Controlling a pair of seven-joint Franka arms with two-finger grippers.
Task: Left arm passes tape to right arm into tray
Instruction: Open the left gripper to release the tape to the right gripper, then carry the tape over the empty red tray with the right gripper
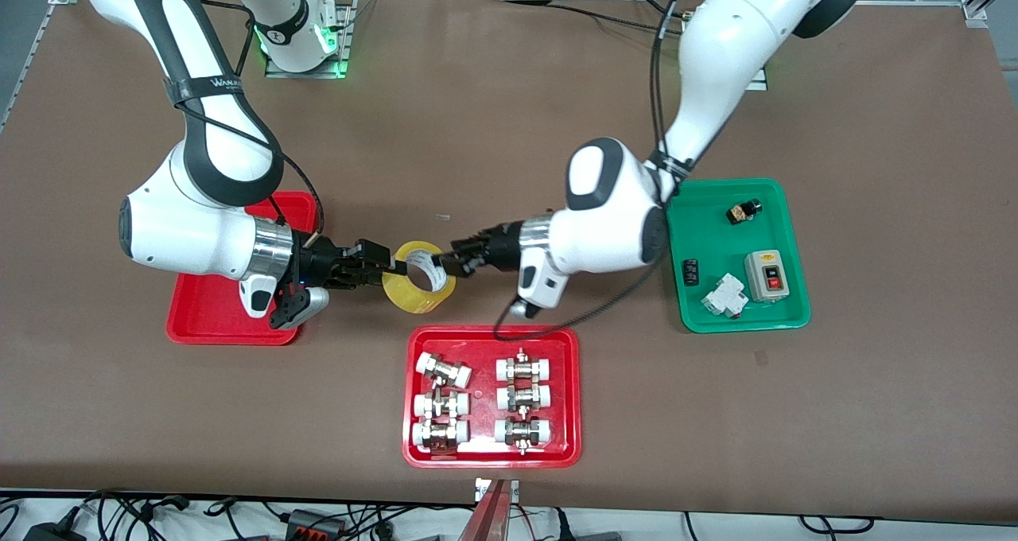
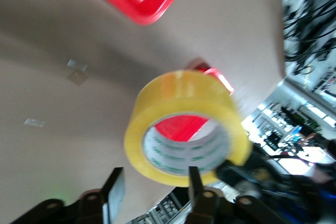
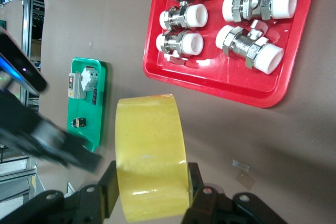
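The yellow tape hangs in the air between both grippers, over bare table between the plain red tray and the fittings tray. My right gripper is shut on the tape across its width, one finger on each flat side, as the right wrist view shows with the tape. My left gripper is open at the tape's rim on the left arm's side. In the left wrist view its fingers stand wide apart below the tape. The plain red tray lies partly hidden under the right arm.
A red tray with white-and-metal pipe fittings lies nearer the front camera than the tape. A green tray with small electrical parts lies toward the left arm's end. Both trays show in the right wrist view, red and green.
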